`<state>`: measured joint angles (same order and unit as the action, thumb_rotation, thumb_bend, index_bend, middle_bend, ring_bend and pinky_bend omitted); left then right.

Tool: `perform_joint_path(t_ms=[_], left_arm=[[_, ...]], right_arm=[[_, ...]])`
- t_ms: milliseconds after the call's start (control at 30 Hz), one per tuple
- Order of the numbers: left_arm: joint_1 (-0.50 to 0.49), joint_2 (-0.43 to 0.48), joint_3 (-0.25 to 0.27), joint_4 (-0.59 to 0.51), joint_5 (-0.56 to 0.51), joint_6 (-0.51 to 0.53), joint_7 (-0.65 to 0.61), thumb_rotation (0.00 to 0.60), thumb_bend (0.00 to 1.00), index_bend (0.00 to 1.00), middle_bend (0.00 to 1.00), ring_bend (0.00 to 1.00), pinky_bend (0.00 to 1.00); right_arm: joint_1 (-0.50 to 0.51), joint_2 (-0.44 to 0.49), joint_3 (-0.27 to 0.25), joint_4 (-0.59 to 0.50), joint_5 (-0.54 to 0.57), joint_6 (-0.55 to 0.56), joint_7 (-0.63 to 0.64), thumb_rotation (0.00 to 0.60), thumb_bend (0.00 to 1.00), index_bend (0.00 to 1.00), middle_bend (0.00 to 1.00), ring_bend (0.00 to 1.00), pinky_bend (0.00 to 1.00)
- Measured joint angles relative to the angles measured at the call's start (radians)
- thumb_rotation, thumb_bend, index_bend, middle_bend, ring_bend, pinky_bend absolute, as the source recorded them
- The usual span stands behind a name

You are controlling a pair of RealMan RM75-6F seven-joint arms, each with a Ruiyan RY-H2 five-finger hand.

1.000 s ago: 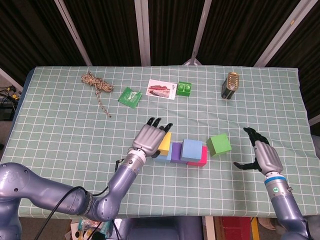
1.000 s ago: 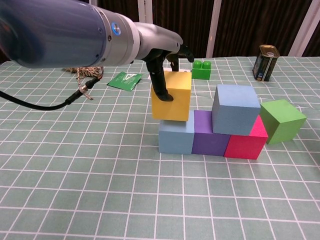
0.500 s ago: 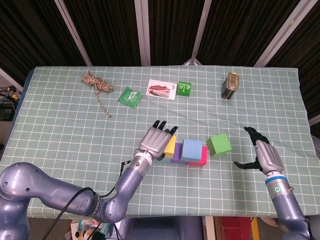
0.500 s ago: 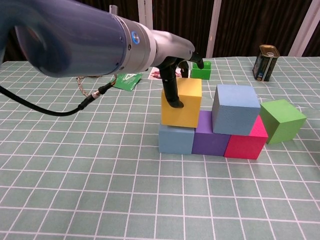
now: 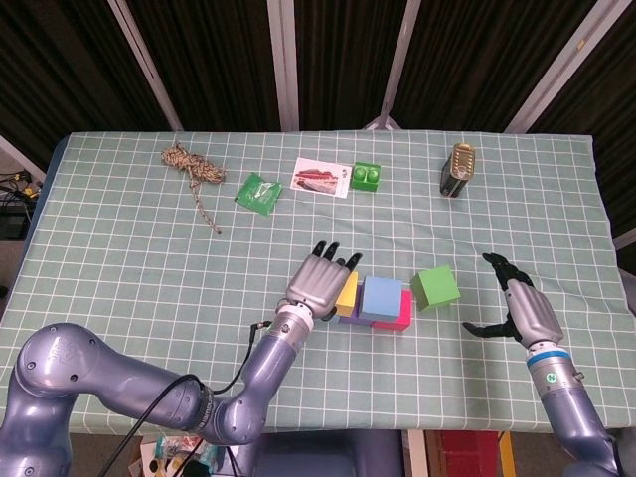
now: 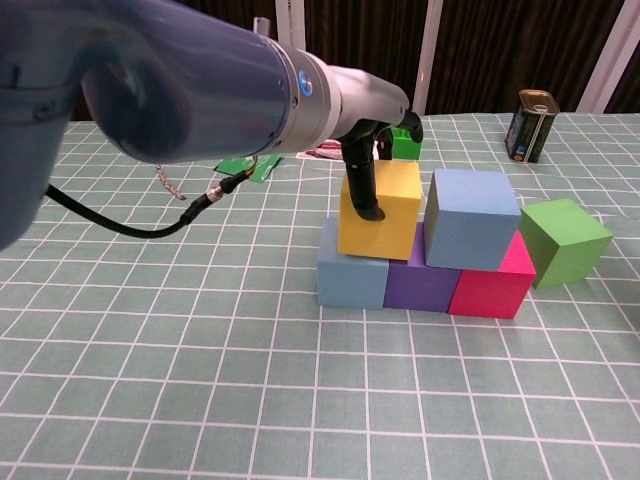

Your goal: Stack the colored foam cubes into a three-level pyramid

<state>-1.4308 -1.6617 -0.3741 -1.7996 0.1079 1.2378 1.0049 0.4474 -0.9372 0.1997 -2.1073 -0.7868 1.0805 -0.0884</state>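
Observation:
A blue cube (image 6: 351, 275), a purple cube (image 6: 420, 282) and a pink cube (image 6: 493, 284) form a row on the table. A light blue cube (image 6: 470, 218) sits on top over the purple and pink ones. My left hand (image 5: 320, 281) grips a yellow cube (image 6: 380, 210), thumb on its front face, and the cube rests over the blue and purple cubes beside the light blue one. A green cube (image 6: 563, 240) lies alone to the right of the row. My right hand (image 5: 522, 309) hovers open to the right of the green cube (image 5: 435, 287), holding nothing.
Along the far side lie a coiled rope (image 5: 191, 169), a green packet (image 5: 258, 193), a printed card (image 5: 321, 178), a green toy brick (image 5: 366, 176) and a tin can (image 5: 458, 170). The table's right edge is close to my right hand.
My left hand has carried the yellow cube rightward and down, from above the blue cube's left side to rest across the blue and purple cubes. The right hand has stayed still.

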Motion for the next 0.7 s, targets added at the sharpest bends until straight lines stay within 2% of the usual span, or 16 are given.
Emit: perform_joint_path(t_ms=[700], left_arm=[[-0.013,-0.023,-0.012,0.016,-0.014,0.012,0.014,0.6,0.43,0.01,0.29,0.0,0.0]], right_arm=[[0.003,0.006,-0.005,0.0,-0.003,-0.007,0.014,0.6,0.17,0.0,0.0,0.0,0.0]])
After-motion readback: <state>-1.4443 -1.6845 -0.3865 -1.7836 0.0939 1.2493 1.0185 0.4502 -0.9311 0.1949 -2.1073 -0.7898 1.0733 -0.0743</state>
